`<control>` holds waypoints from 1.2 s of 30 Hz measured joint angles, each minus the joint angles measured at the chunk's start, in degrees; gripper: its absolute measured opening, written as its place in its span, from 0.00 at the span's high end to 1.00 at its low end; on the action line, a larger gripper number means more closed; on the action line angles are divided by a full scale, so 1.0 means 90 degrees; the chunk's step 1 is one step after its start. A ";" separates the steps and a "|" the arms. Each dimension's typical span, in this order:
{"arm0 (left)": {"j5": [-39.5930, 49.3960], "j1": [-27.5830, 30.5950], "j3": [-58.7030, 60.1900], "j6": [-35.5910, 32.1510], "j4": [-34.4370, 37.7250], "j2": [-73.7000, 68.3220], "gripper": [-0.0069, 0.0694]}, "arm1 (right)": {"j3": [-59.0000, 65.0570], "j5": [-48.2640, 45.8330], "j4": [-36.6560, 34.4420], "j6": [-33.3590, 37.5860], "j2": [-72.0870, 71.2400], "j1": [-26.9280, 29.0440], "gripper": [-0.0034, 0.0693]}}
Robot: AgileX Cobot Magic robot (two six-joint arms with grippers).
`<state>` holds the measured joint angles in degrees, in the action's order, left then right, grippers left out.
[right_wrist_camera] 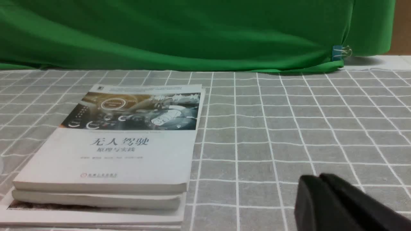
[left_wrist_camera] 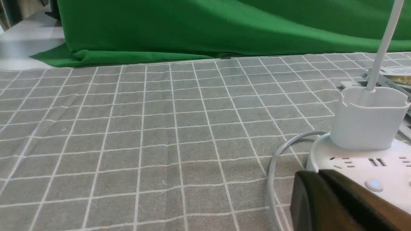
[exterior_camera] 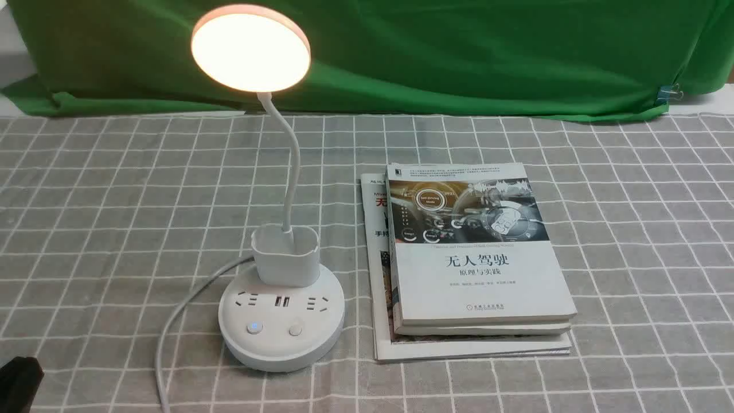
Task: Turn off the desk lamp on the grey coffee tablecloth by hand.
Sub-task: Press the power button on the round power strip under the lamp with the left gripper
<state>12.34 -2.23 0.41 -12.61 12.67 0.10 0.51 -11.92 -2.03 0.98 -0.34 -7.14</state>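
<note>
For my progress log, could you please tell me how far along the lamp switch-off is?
Done: nothing yet; the desk lamp glows. In hand: the left gripper, jaws together, faces the lamp's base and its lit button but is clear of them. Left: pressing a button, probably that one, and seeing the light go out.

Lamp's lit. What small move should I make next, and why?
Probably ease the left pincer forward and rightward toward the buttons on the base. The lamp glows, and that pincer sits nearer; the books lie on the right side.
</note>
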 joint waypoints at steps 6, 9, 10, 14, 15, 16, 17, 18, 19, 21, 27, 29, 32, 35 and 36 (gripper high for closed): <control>-0.0499 0.0000 0.0000 0.0067 0.1634 0.0000 0.91 | 0.0000 0.0000 0.0000 0.0000 0.0000 0.0000 0.90; -0.0893 0.0000 0.0000 0.0180 0.2930 0.0000 0.91 | 0.0000 0.0000 0.0000 0.0000 0.0000 0.0000 0.90; -0.1013 0.0000 0.0000 0.0202 0.3251 0.0000 0.91 | 0.0000 0.0000 0.0000 0.0000 0.0000 0.0000 0.90; -0.1446 0.0000 0.0000 0.0279 0.3739 0.0000 0.91 | 0.0000 0.0000 0.0000 0.0000 0.0000 0.0000 0.90; -0.1594 0.0000 0.0000 0.0360 0.3785 0.0000 0.91 | 0.0000 0.0000 0.0000 0.0000 0.0000 0.0000 0.90; -0.1621 0.0000 0.0000 0.0371 0.3785 0.0000 0.91 | 0.0000 0.0000 0.0000 0.0000 0.0000 0.0000 0.90; -0.1730 0.0000 0.0000 0.0400 0.3822 0.0000 0.91 | 0.0000 0.0000 0.0000 0.0000 0.0000 0.0000 0.90; -0.1743 0.0000 0.0000 0.0413 0.3811 0.0000 0.91 | 0.0000 0.0000 0.0000 0.0000 0.0000 0.0000 0.90; -0.1725 0.0000 -0.0007 0.0413 0.3805 0.0000 0.91 | 0.0000 0.0000 0.0000 0.0000 0.0000 0.0000 0.90; -0.1213 0.0000 -0.0315 0.0425 0.3566 -0.0095 0.91 | 0.0000 0.0000 0.0000 0.0000 0.0000 0.0000 0.90; 0.0665 0.0000 -0.1839 0.0575 0.2353 -0.1665 0.91 | 0.0000 0.0000 0.0000 0.0000 0.0000 0.0000 0.90; 0.1496 0.0000 -0.2387 0.0576 0.1963 -0.2386 0.91 | 0.0000 0.0000 0.0000 0.0000 0.0000 0.0000 0.90; 0.2652 0.0000 -0.3197 0.0552 0.1335 -0.3713 0.91 | 0.0000 0.0000 0.0000 0.0000 0.0000 0.0000 0.90; 0.3650 0.0000 -0.3754 0.0405 0.0888 -0.4869 0.91 | 0.0000 0.0000 0.0000 0.0000 0.0000 0.0000 0.90; 0.3872 -0.0007 -0.3931 0.0377 0.0768 -0.5209 0.91 | 0.0000 0.0000 0.0000 0.0000 0.0000 0.0000 0.90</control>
<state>47.19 -2.29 -34.97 -9.21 19.58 -46.78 0.51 -11.92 -2.03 0.98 -0.34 -7.14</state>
